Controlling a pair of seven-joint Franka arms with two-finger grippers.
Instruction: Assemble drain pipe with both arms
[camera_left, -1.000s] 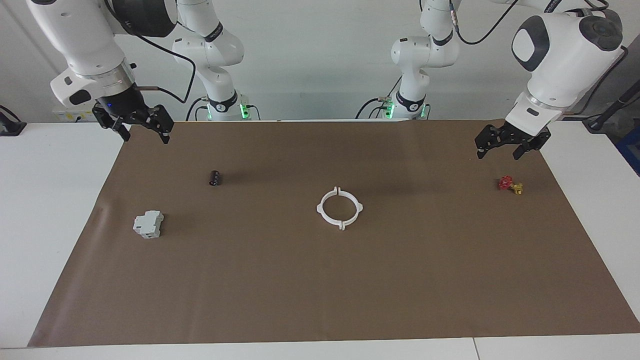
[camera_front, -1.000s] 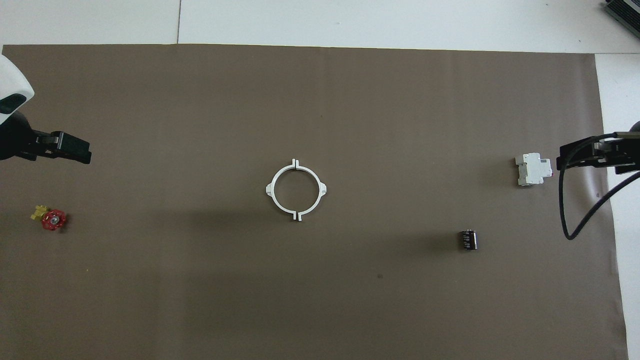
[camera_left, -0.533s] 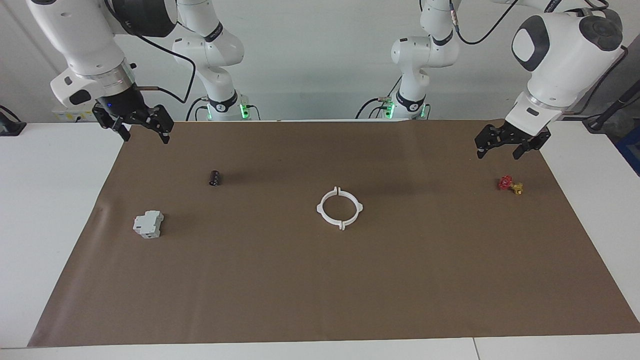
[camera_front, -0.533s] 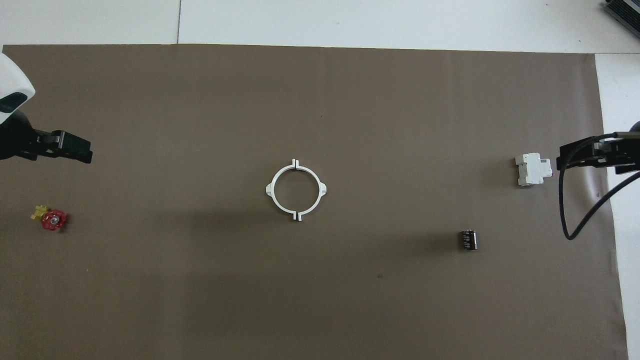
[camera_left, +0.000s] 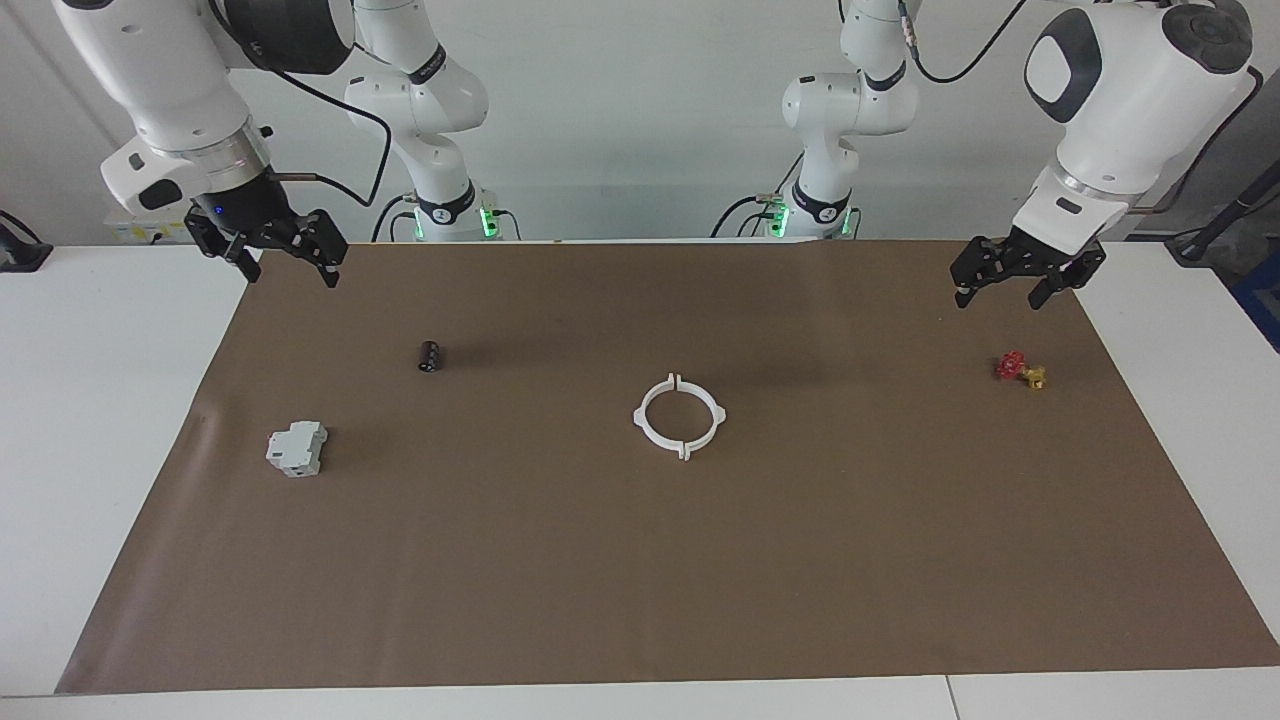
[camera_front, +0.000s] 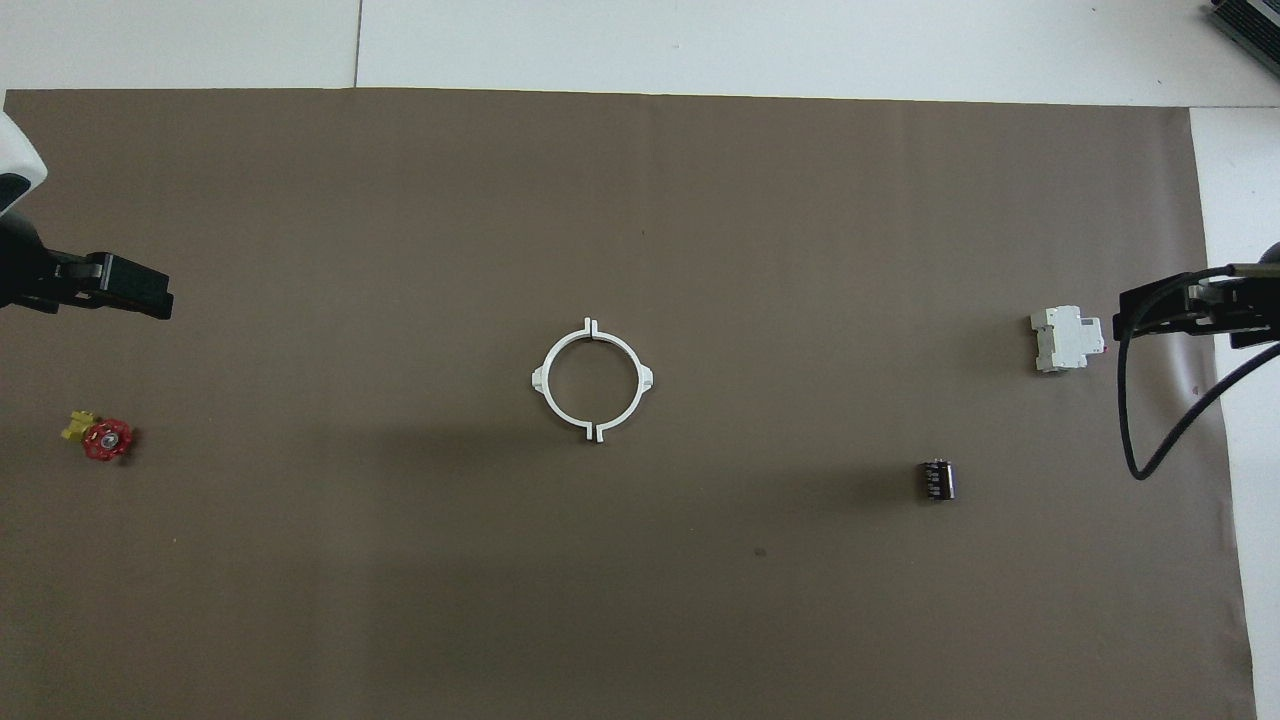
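The drain pipe (camera_left: 640, 416) lies flat in the middle of the brown mat as a white ring with four outer tabs. It also shows in the overhead view (camera_front: 540, 379). Its two half-ring arcs meet end to end, with a thin seam at each pair of joined tabs. My left gripper (camera_left: 998, 295) is open and empty, raised over the mat's edge at the left arm's end; it also shows in the overhead view (camera_front: 150, 297). My right gripper (camera_left: 290, 272) is open and empty, raised over the mat's edge at the right arm's end, and shows in the overhead view too (camera_front: 1150, 310). Neither touches the ring.
A small red-and-yellow valve piece (camera_left: 1020, 369) (camera_front: 100, 437) lies on the mat below the left gripper. A grey-white boxy block (camera_left: 297, 448) (camera_front: 1068, 339) and a small black cylinder (camera_left: 430, 356) (camera_front: 937, 479) lie toward the right arm's end. The brown mat (camera_left: 640, 600) covers most of the white table.
My left gripper has risen a little and drawn back toward the left arm's end of the table. The right arm and the ring have not moved.
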